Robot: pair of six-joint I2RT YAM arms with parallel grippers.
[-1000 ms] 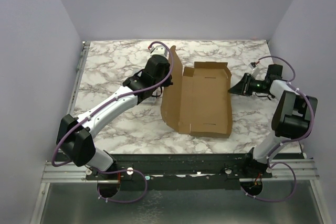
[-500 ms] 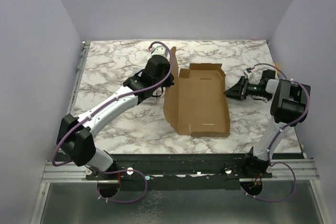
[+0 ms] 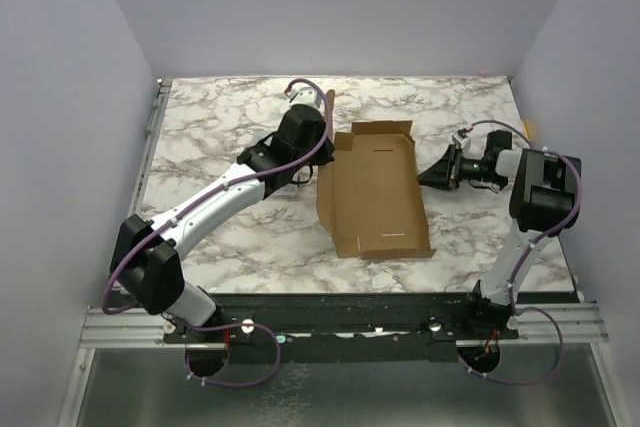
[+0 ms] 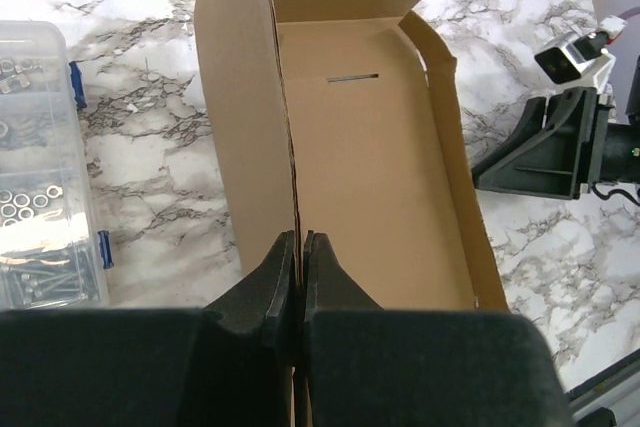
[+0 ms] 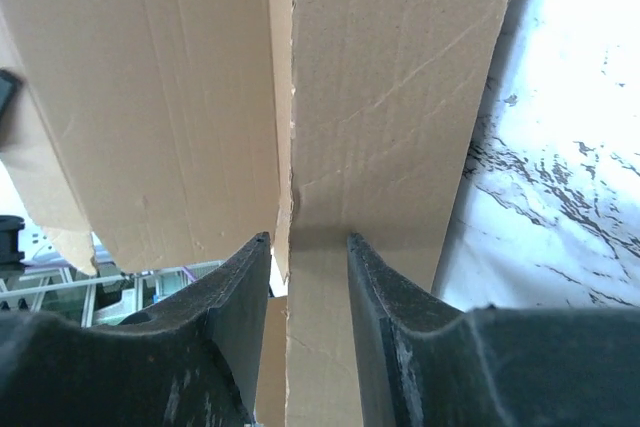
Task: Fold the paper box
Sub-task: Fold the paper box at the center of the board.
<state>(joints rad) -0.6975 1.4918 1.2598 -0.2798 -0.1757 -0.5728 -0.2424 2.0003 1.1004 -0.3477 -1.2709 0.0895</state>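
Observation:
The paper box is a brown cardboard sheet lying half folded in the middle of the marble table. Its left wall stands upright, and my left gripper is shut on the top edge of that wall. The right wall leans up at a slant. My right gripper sits against the outside of that wall, low at the table. In the right wrist view its fingers stand apart, with the cardboard face right in front of the tips and not pinched.
A clear plastic compartment case with small metal parts lies on the table just left of the box, beside my left arm. Bare marble table shows at the back left. Purple walls close in three sides.
My right gripper has moved left against the box's right wall, raising it and narrowing the box. Its jaws have widened. The left gripper has held still on the left wall.

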